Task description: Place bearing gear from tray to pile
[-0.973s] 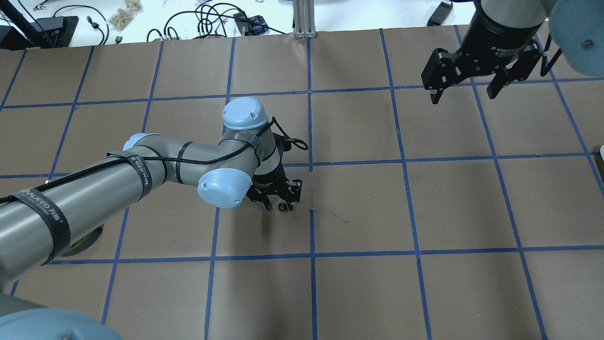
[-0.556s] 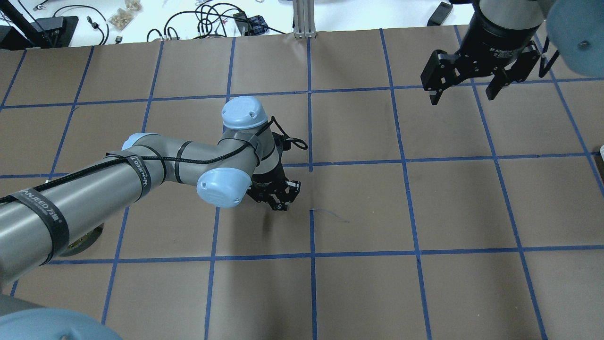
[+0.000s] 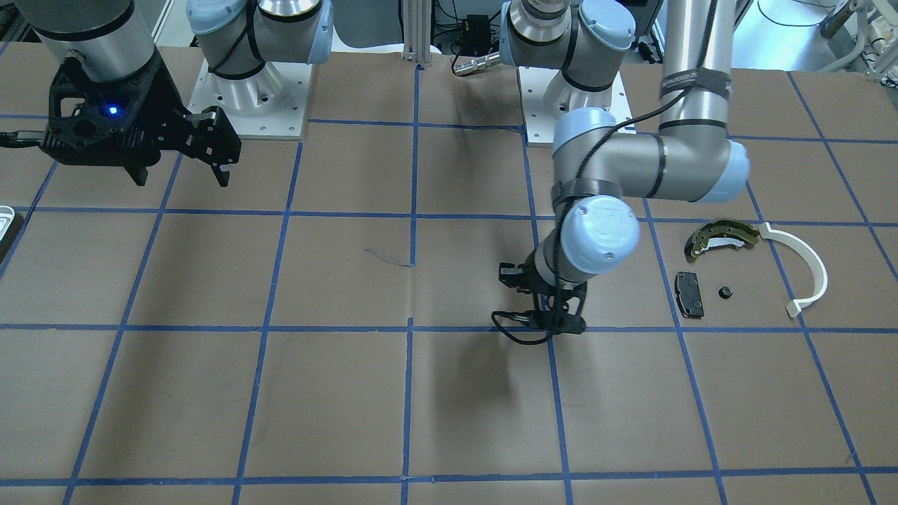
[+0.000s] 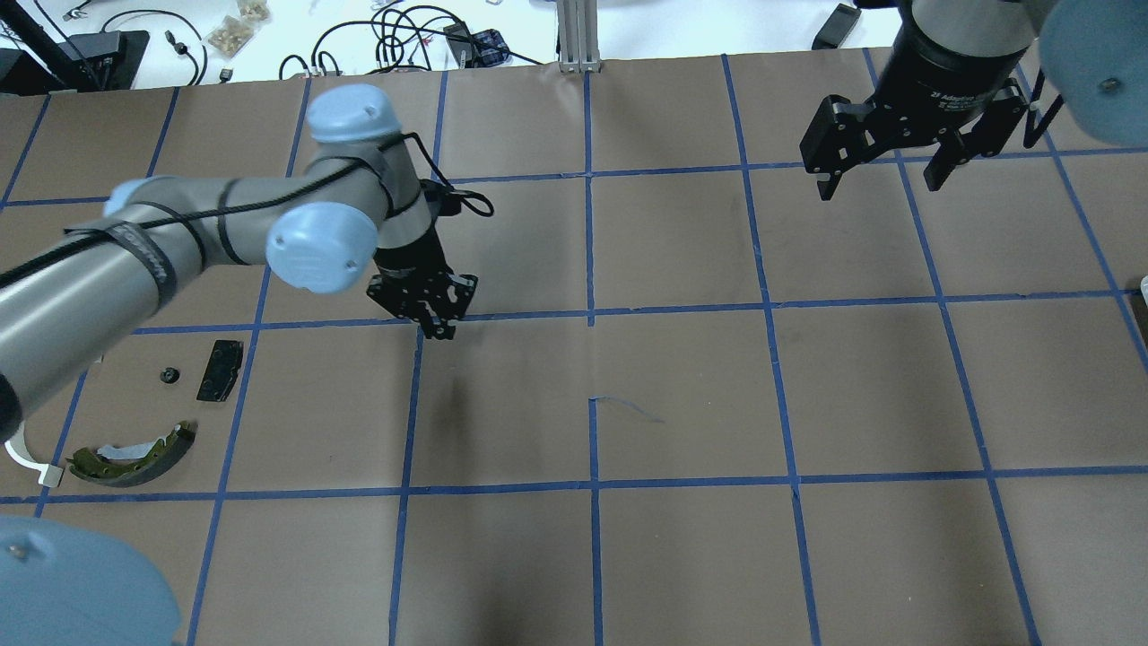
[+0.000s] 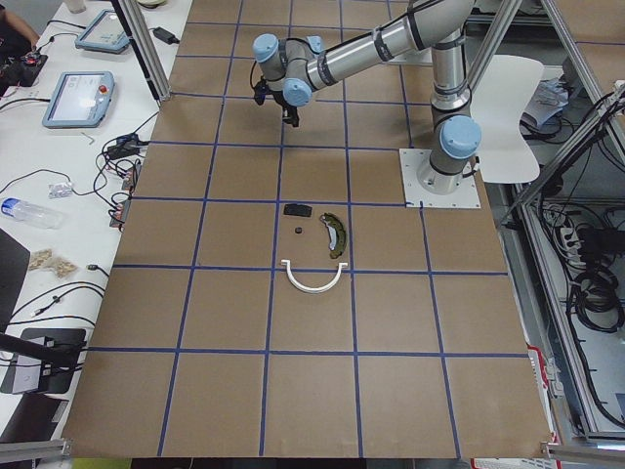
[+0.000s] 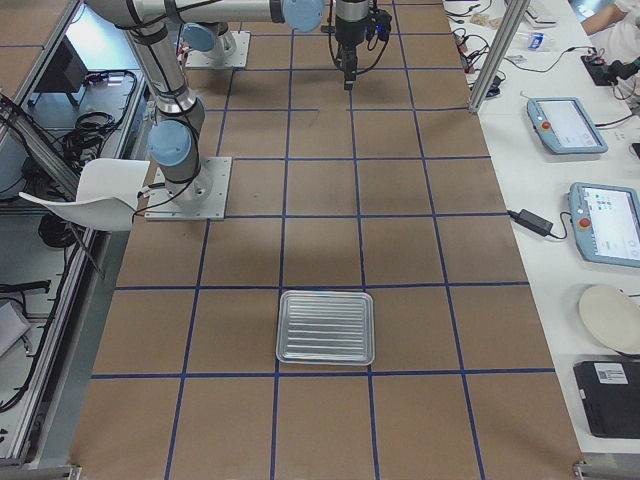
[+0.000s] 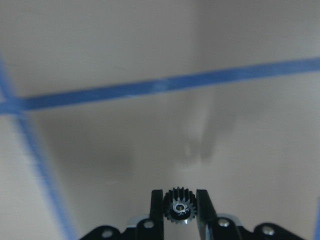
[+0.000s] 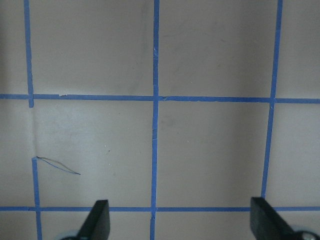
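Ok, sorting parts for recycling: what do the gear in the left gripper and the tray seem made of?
Gear, held by the left gripper: dark, matte teeth with a shiny bore, so blackened metal or hard plastic; unclear which. Tray: likely sheet metal, silvery, ribbed floor with a soft sheen.

Bright even light, soft shadows, left wrist background motion-blurred, bearing gear sharp

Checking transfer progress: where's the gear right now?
Left wrist view shows the gear pinched in the left gripper; overhead, that gripper hangs by a tape crossing, right of the pile, not yet there.
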Action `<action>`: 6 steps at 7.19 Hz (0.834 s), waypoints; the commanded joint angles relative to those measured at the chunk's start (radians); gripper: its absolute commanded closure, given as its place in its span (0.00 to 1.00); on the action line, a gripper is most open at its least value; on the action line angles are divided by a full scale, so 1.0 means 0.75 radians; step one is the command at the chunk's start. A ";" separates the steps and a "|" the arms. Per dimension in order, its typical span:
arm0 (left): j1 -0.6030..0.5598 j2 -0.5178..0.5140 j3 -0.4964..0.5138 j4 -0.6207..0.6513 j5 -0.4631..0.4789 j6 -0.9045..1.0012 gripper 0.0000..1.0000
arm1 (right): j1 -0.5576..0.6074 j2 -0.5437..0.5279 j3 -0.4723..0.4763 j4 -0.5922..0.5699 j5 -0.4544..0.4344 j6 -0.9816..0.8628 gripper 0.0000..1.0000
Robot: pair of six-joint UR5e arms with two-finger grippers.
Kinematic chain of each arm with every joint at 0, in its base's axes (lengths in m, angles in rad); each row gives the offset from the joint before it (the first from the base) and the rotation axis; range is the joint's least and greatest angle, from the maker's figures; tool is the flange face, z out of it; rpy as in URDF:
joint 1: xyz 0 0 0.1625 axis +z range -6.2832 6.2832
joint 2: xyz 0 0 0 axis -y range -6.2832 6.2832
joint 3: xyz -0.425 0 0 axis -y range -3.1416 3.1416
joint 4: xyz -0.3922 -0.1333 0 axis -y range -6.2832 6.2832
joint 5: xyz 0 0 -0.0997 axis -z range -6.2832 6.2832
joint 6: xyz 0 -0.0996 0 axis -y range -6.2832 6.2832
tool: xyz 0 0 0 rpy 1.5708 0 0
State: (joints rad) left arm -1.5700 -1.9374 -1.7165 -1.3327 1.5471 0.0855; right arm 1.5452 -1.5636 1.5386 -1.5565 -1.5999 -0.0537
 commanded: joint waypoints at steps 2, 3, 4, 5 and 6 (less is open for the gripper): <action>0.413 0.014 0.147 -0.178 0.193 0.353 1.00 | -0.003 -0.001 0.002 0.003 -0.002 0.000 0.00; 0.540 -0.010 0.166 -0.158 0.272 0.526 1.00 | -0.003 0.001 0.002 0.003 -0.002 0.000 0.00; 0.644 -0.024 0.158 -0.095 0.287 0.633 1.00 | -0.003 -0.001 0.002 0.005 -0.002 0.000 0.00; 0.708 -0.053 0.117 -0.014 0.291 0.732 1.00 | -0.005 -0.001 0.002 0.005 -0.002 0.000 0.00; 0.765 -0.086 0.098 0.080 0.291 0.777 1.00 | -0.005 -0.006 0.002 0.010 0.000 0.000 0.00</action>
State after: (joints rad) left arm -1.0562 -1.9748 -1.6230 -1.3489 1.7609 0.6055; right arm 1.5421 -1.5656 1.5401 -1.5517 -1.6011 -0.0537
